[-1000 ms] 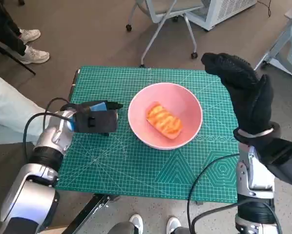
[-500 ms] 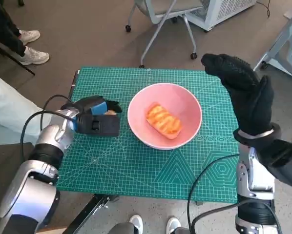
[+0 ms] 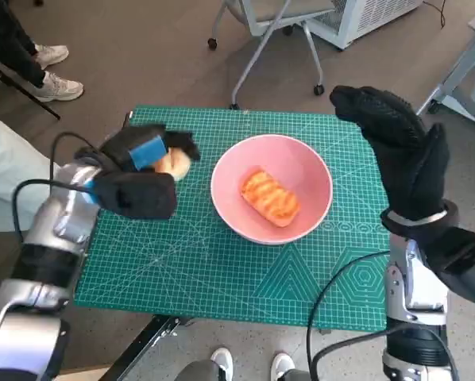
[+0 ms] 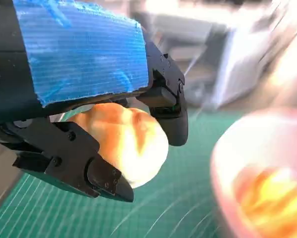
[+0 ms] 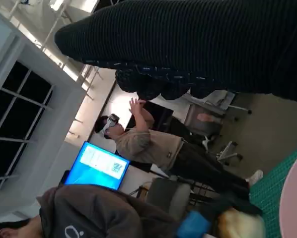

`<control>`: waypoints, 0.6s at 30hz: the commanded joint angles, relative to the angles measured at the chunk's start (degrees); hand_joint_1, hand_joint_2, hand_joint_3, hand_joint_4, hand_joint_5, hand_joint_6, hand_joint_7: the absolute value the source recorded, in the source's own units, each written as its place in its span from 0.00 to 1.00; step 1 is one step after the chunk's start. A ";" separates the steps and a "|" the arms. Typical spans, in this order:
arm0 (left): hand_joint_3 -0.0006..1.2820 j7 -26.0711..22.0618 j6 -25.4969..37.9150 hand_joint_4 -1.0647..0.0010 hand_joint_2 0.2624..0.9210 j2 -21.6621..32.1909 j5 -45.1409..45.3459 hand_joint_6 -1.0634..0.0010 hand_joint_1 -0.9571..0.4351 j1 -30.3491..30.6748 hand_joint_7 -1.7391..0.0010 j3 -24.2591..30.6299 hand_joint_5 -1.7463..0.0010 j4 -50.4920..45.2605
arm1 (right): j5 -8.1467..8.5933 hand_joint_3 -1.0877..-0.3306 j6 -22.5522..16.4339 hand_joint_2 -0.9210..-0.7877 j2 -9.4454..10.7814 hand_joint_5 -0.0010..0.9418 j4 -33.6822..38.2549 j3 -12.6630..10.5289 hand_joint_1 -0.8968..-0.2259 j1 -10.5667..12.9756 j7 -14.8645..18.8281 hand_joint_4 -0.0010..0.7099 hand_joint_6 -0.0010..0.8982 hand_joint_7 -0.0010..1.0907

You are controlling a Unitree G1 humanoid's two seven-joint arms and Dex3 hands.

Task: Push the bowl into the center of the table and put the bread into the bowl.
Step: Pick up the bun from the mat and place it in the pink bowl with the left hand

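Left robot hand (image 3: 142, 163) grips a pale bread roll (image 3: 174, 163) above the counter's (image 3: 222, 278) left edge, beside the centred pink bowl (image 3: 309, 171) already holding one bread piece (image 3: 268, 197); the right robot hand (image 3: 400, 151), empty and spread, hovers by the right edge; next, I judge, carry the roll over the bowl's rim.

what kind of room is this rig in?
Probably an office or lab used for robot teleoperation: a wheeled office chair behind the green cutting mat, a lit monitor, and a person wearing a headset.

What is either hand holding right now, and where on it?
The left hand grips a bread roll around its sides. The right hand holds nothing.
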 commanded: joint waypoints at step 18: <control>0.01 -6.15 6.18 0.25 0.98 -7.69 -4.01 0.35 0.69 -2.68 0.38 0.62 0.39 -30.56 | 1.24 0.47 1.85 0.00 -0.41 0.00 0.30 -0.19 0.32 1.62 2.59 0.26 0.00 0.60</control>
